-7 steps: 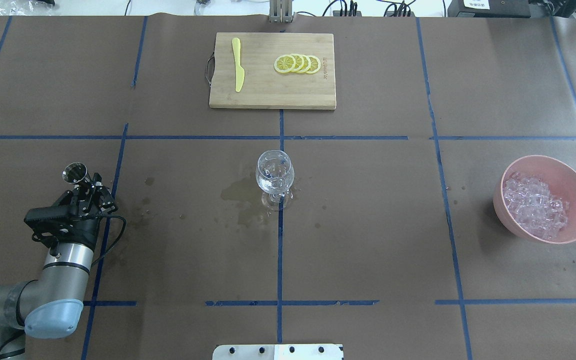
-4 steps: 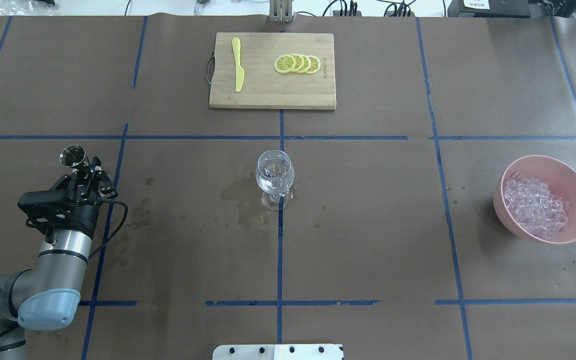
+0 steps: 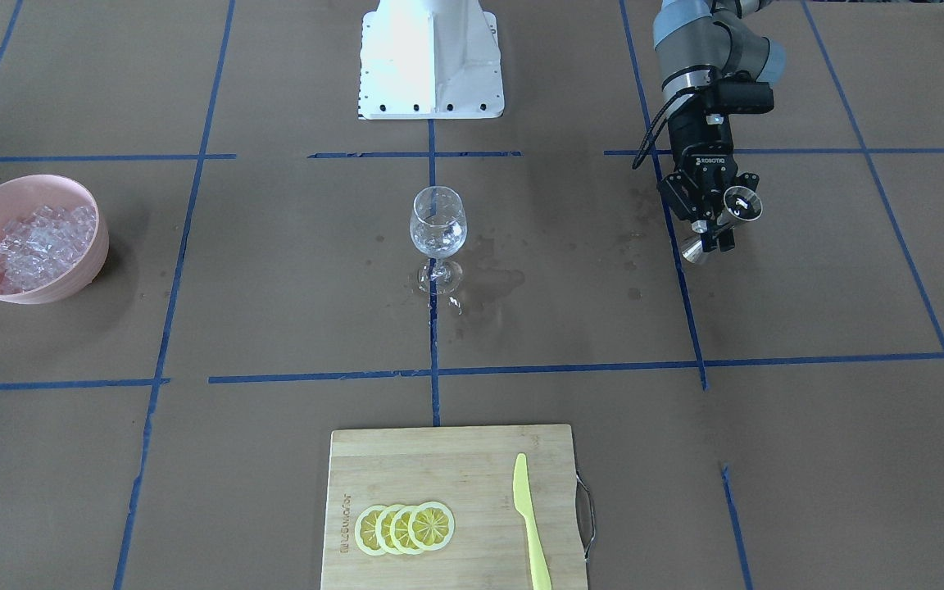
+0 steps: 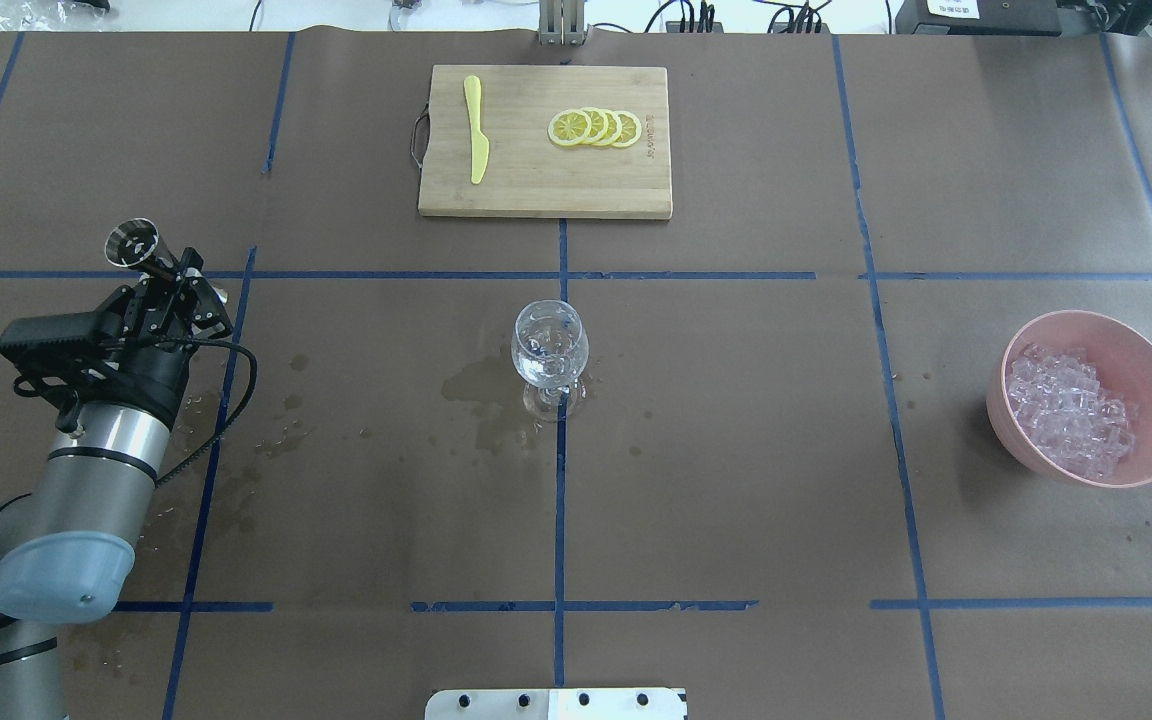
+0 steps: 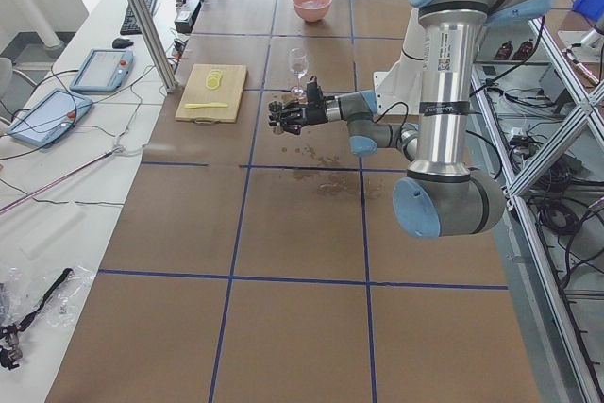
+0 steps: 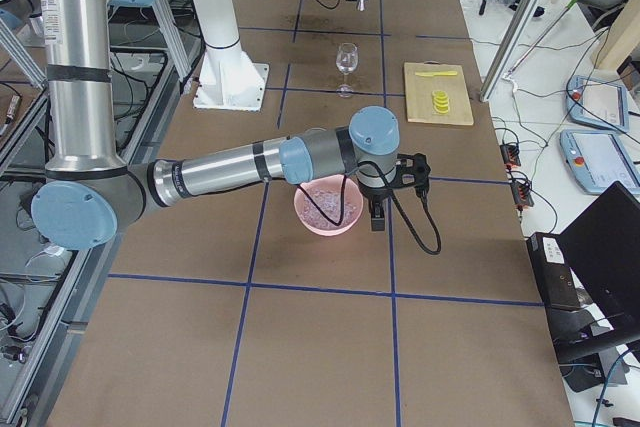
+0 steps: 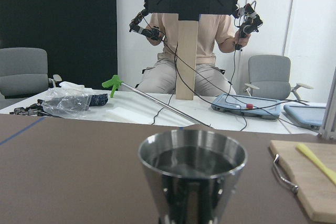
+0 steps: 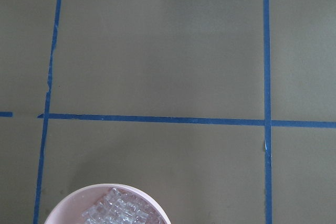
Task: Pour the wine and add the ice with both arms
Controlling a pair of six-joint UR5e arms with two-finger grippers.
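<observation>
Table surface: brown paper (image 4: 736, 420) throughout, divided into squares by blue tape lines (image 4: 559, 500). Left-wrist view: white wall (image 7: 310, 35) at upper right, dark panel (image 7: 58, 14) at upper left, grey chairs (image 7: 23, 74) at mid-height on both sides. Exterior left view: white side bench (image 5: 47, 219) along the left edge, aluminium post (image 5: 143, 21) at upper left. Lighting even, shadows soft.

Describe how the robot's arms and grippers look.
Both arms are silver-grey tubes with pale blue joint caps: the left arm, the right arm. Each wrist carries a black camera block and a looping black cable. The left gripper is black, two-fingered, lettered ROBOTIQ in white; the right gripper is black too.
</observation>
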